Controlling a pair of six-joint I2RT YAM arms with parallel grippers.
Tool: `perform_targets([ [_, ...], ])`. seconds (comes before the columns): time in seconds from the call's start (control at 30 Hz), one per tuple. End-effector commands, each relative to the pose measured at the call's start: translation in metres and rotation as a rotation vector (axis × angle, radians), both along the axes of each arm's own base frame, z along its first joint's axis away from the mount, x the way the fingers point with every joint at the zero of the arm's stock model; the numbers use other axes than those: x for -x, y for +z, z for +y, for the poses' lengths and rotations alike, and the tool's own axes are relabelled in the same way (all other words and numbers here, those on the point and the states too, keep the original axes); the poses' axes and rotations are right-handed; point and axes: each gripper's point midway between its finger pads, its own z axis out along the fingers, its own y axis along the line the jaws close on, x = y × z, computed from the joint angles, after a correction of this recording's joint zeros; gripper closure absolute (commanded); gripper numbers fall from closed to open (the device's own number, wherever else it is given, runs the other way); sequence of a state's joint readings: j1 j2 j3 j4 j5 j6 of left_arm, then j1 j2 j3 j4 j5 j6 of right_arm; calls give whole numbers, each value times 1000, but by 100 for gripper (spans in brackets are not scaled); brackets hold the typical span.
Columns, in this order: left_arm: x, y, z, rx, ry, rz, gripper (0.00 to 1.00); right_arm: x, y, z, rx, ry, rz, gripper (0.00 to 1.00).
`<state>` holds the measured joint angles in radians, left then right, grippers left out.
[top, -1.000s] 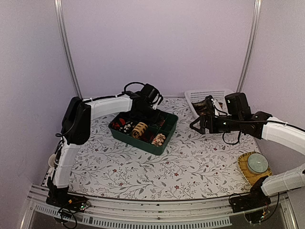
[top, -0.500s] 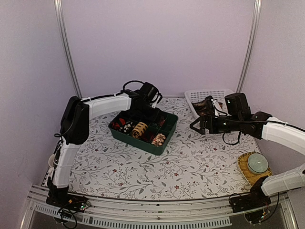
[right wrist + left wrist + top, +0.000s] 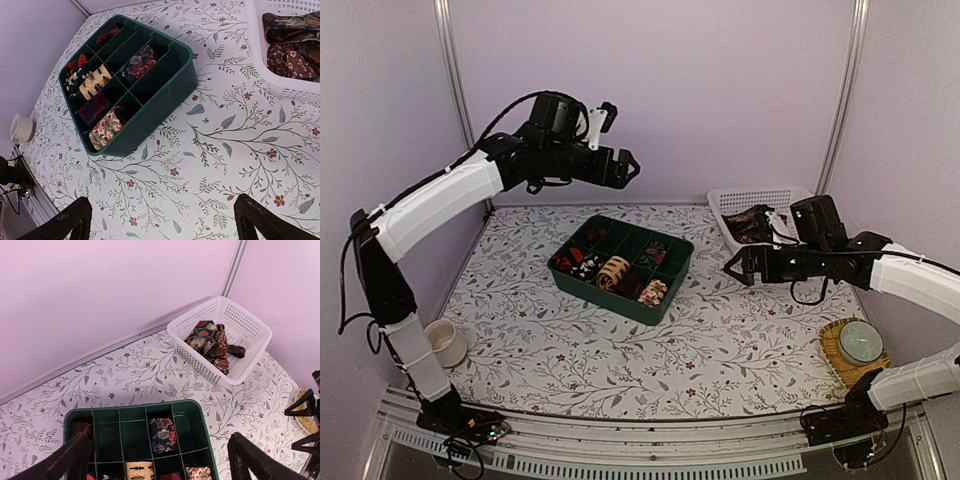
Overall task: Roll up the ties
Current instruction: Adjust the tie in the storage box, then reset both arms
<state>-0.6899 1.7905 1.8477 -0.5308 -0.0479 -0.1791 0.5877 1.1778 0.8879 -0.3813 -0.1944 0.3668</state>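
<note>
the tabletop point(image 3: 720, 340) has a white cloth with little leaves and red flowers on it.

the left arm point(image 3: 440, 200) is lifted high in the air. its left pincer point(image 3: 628, 168) hangs up above the back of the green tray, and it looks down on the tray and the basket. its two fingers are wide apart and nothing is between them.

the right arm point(image 3: 900, 275) is low on the right side. the right pincer point(image 3: 730, 268) is over the bare cloth, between the tray and the basket. its fingers are wide apart too, with nothing in them.

the green tray point(image 3: 610, 295) sits in the middle of the tabletop. it is split into small boxes. rolled ties point(image 3: 97, 80) stand in some of the boxes: a tan one, a dark flowery one and a light flowery one, among others.

the white basket point(image 3: 200, 360) is in the far right corner, apart from the tray. loose ties point(image 3: 212, 340), dark with brown and red bits, lie in a heap inside it.

a small white cup point(image 3: 447, 343) stands at the left edge, near the left arm.
</note>
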Motion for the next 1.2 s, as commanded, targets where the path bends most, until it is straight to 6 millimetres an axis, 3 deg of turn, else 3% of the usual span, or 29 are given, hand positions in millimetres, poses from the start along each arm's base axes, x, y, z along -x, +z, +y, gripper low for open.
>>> perform_targets([
  [0.0, 3, 5, 51, 33, 72, -9, 0, -9, 30, -30, 85, -82, -127, 0],
  [0.17, 16, 14, 144, 83, 250, -69, 0, -29, 40, -65, 138, -197, -172, 0],
  [0.27, 31, 6, 199, 77, 383, -108, 0, -51, 49, -104, 162, -341, -203, 0],
  [0.4, 63, 0, 246, 36, 488, -196, 0, -69, 59, -158, 182, -542, -225, 0],
  [0.47, 79, -10, 263, 21, 532, -234, 0, -69, 61, -172, 185, -585, -241, 0],
  [0.57, 105, -6, 282, 39, 570, -324, 0, -61, 62, -178, 220, -577, -301, 0],
  [0.67, 123, -15, 297, 40, 599, -345, 0, -47, 74, -189, 221, -615, -369, 0],
  [0.87, 142, -55, 308, 39, 605, -274, 0, -12, 90, -202, 206, -659, -366, 0],
  [1.0, 154, -67, 317, 41, 620, -291, 0, 11, 92, -181, 158, -501, -391, 0],
  [1.17, 162, -65, 318, 64, 618, -329, 0, 28, 86, -172, 99, -449, -427, 0],
])
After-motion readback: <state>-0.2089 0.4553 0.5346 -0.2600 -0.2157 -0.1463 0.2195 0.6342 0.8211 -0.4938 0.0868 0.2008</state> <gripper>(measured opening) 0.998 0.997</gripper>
